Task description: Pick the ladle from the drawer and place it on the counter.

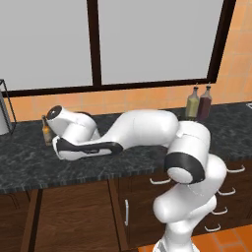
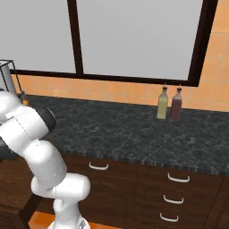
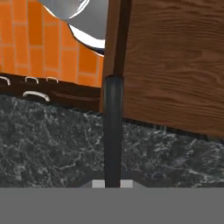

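Observation:
In the hand view my gripper (image 3: pixel 113 184) is shut on the ladle (image 3: pixel 113 127), whose thin black handle runs straight up from between the fingertips. Its bowl is hidden. Beneath the ladle lies the black marbled counter (image 3: pixel 48 144), and the wood-grained drawer (image 3: pixel 175 65) sits beyond the counter's edge. The left base view has my arm stretched low to the left over the counter (image 1: pixel 29 167), with the hand (image 1: pixel 66 147) just above the slab. Below the counter's front edge is the brown drawer (image 1: pixel 74 216).
A small amber bottle (image 1: pixel 47 131) stands just behind the hand. Two bottles (image 1: pixel 198 103) (image 2: pixel 169 103) stand at the back right by the orange tiled wall. A metal stand (image 1: pixel 4 110) is at the far left. Narrow drawers with white handles (image 2: pixel 178 179) are below right.

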